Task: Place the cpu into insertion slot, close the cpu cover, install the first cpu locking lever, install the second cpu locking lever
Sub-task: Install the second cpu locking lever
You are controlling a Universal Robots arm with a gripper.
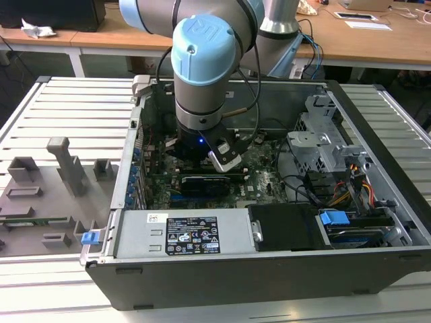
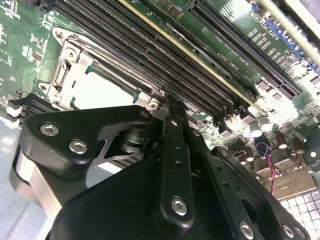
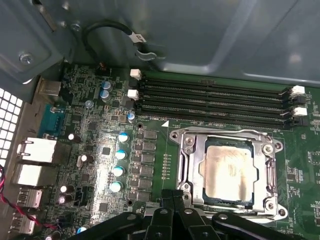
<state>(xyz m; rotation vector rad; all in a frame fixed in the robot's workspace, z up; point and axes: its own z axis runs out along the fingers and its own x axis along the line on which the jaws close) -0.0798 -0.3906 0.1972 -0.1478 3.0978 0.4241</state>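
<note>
In the first wrist view the cpu lies flat in the insertion slot, its silvery-beige face showing through the window of the cpu cover. The cover is folded down on it. A thin lever rod runs along the socket's side by the memory slots. My gripper is shut with nothing between its black fingers. Its tip hovers just off the socket's edge. In the second wrist view the gripper ends right beside a socket corner screw, with the cpu behind it. In the exterior view the gripper reaches down into the open computer case.
Long black memory slots run beside the socket. A black expansion card lies just in front of the arm. The power supply, a drive cage and loose cables crowd the case. Grey fixtures stand on the exterior view's left.
</note>
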